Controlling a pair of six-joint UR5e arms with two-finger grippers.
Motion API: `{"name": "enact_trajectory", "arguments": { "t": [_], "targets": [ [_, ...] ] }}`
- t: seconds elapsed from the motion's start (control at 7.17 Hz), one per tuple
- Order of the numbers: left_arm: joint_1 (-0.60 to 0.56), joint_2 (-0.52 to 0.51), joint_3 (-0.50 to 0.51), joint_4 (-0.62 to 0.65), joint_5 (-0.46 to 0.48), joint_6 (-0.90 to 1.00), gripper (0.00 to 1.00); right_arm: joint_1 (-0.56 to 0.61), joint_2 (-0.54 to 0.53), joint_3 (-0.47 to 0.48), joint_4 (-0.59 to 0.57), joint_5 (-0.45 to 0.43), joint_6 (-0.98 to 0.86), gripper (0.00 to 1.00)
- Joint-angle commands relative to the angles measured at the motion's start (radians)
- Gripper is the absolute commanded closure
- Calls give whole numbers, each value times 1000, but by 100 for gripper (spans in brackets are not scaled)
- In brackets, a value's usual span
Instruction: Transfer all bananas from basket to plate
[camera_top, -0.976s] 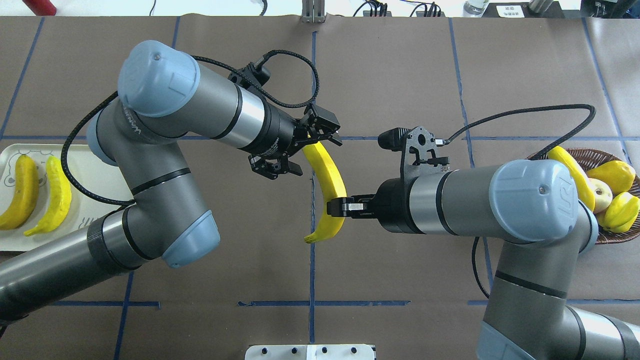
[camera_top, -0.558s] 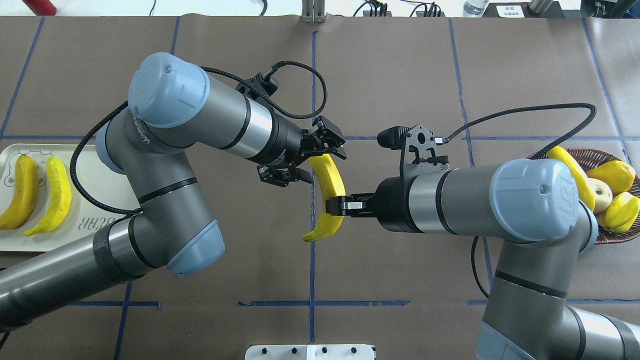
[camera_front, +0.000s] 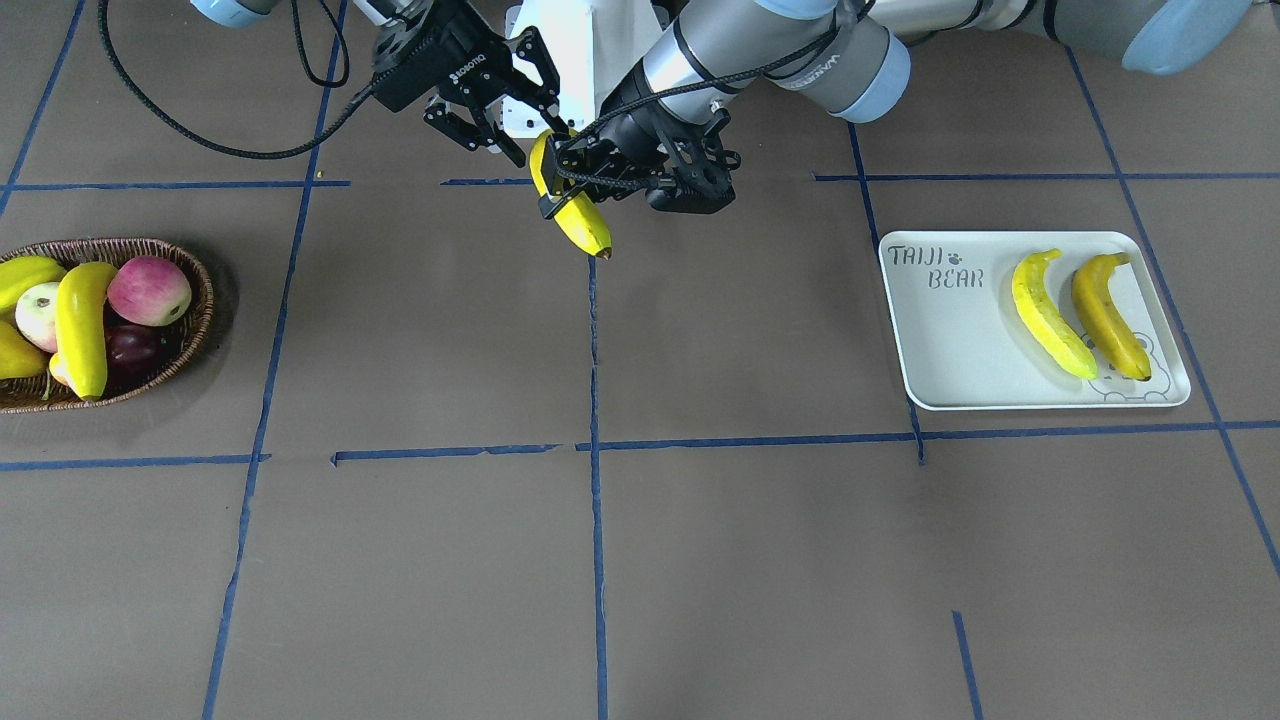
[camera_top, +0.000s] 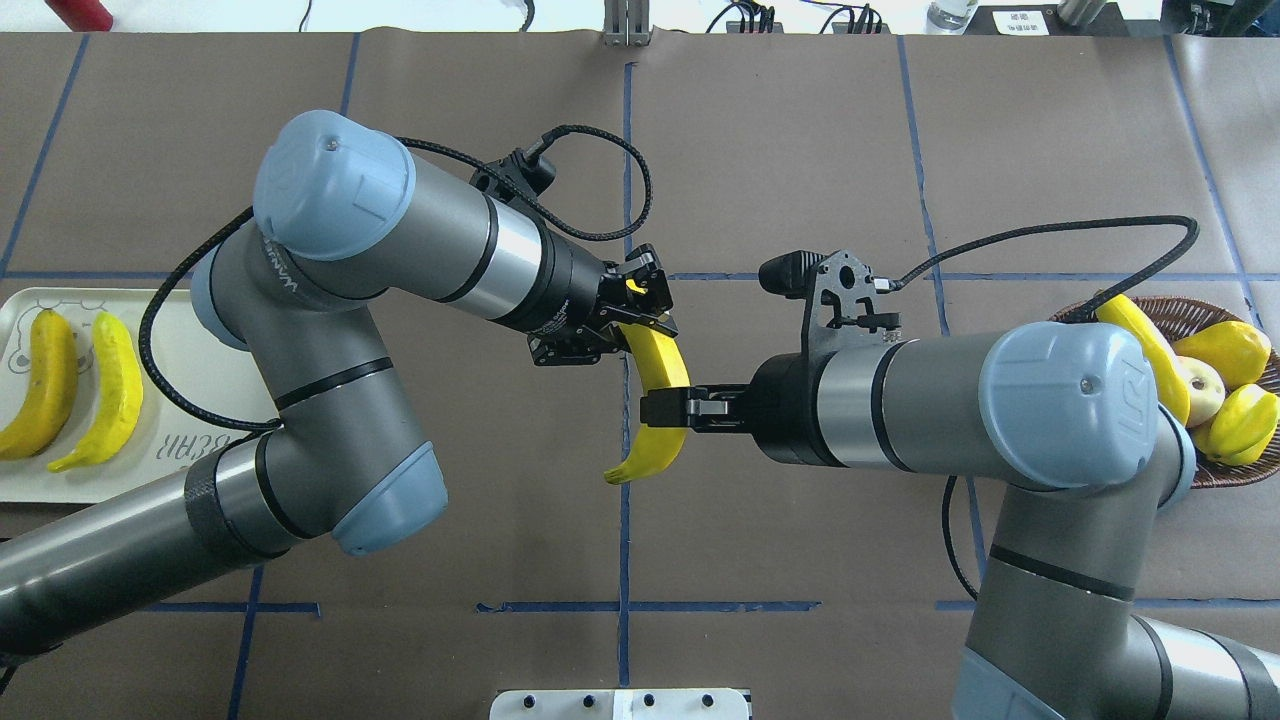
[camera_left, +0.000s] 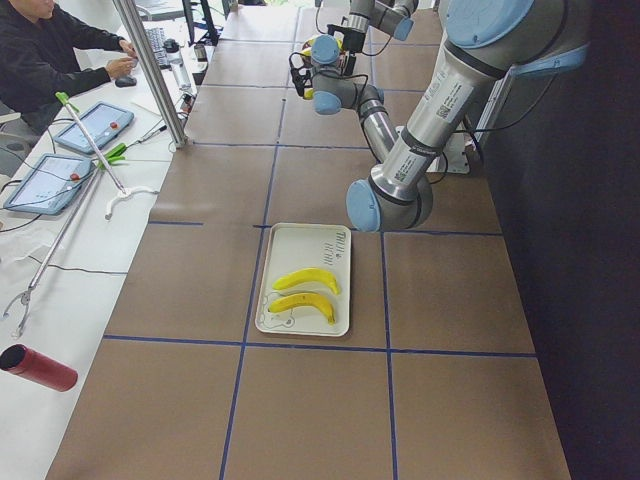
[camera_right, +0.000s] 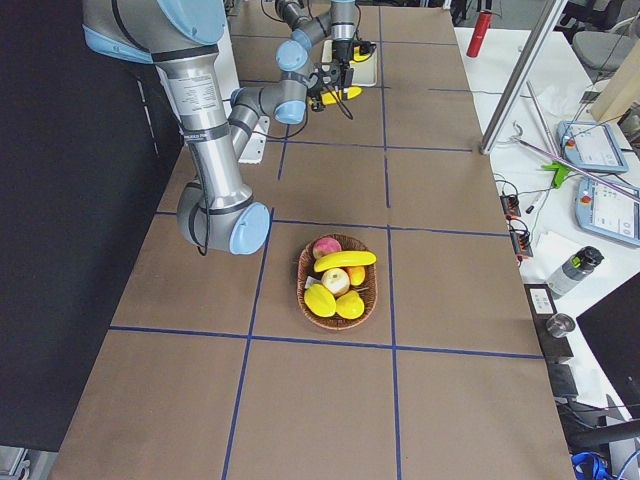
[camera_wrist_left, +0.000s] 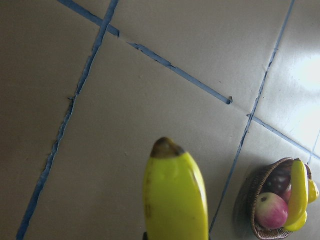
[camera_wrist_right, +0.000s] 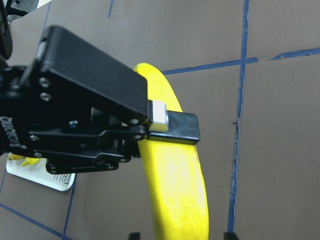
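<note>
Over mid-table, left fingers (camera_top: 648, 292) clasp a curved yellow banana (camera_top: 661, 445) while right fingers open around it.

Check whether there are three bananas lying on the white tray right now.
No, just two bananas lie side by side on the plate; a third banana is held in mid-air.

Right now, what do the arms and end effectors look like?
Left arm and right arm: grey tubular links, pale-blue joint caps, silver wrist bands. Left end effector and right end effector are black, two-fingered; the right one bears white ROBOTIQ lettering. A black braided cable loops off each wrist.
</note>
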Motion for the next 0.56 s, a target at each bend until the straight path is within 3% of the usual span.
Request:
{"name": "enact_trajectory", "arguments": {
  "t": [0.0,0.28,0.42],
  "targets": [
    [-12,2,1,7,-1,1,100,-3,0,5,0,-11,8,0],
    [-87,8,57,58,-11,35,100,7,-16,42,0,-1,8,0],
    [-107,41,70,126,-22,143,100,8,-32,60,0,1,8,0]
  ]
}}
